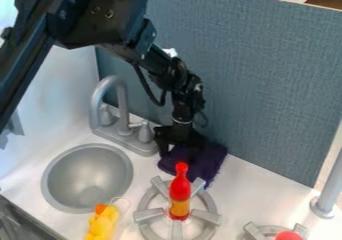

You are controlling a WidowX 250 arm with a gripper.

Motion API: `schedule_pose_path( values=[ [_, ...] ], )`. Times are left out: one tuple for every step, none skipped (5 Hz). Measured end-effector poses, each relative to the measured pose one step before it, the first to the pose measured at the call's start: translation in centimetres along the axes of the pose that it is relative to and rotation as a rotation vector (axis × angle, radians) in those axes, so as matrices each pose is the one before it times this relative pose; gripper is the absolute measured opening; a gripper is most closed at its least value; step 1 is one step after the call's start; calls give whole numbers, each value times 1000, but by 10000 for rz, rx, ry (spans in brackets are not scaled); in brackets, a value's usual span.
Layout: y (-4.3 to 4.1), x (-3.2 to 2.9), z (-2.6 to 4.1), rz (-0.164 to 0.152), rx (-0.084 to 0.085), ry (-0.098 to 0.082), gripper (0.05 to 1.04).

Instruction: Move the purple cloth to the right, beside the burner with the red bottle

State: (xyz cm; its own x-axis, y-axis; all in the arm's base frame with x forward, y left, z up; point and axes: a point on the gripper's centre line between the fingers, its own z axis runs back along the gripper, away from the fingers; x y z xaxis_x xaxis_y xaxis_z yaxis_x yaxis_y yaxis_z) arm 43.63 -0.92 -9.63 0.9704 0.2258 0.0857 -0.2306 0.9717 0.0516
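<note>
Nearest me, a yellow toy [103, 223] with an orange tip is cut off by the lower edge, and so is a round red thing [288, 235] at another burner [254, 230] farther right. Just beyond, a red bottle [181, 185] with a yellow-orange band stands upright on the grey stove burner [147, 214], right of the round grey sink [87, 178]. Behind that bottle, on the white worktop [246, 186], lies a dark purple cloth [210, 164], soft and rumpled, its right side spreading out in an uneven, roughly squared flap. The bottle's top covers a bit of its front, and the black gripper [178, 148] is right down at it, touching it and hiding much of its left and upper part. Black against such deep purple, the two run together, but the gripper is open, not closed on the cloth. To the left stands the grey faucet [122, 104]; behind it all rises a blue-grey panel [260, 84], partly covered by the arm.
</note>
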Motion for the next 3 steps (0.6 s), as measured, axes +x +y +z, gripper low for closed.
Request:
schedule_pose_path(
  values=[
    [-689, -18, -488, 101, 160, -99, 1001],
    [-960, -14, -119, -11, -162, 3, 1001],
    [-1048, -473, -42, -90, -420, 93, 1001]
  ],
)
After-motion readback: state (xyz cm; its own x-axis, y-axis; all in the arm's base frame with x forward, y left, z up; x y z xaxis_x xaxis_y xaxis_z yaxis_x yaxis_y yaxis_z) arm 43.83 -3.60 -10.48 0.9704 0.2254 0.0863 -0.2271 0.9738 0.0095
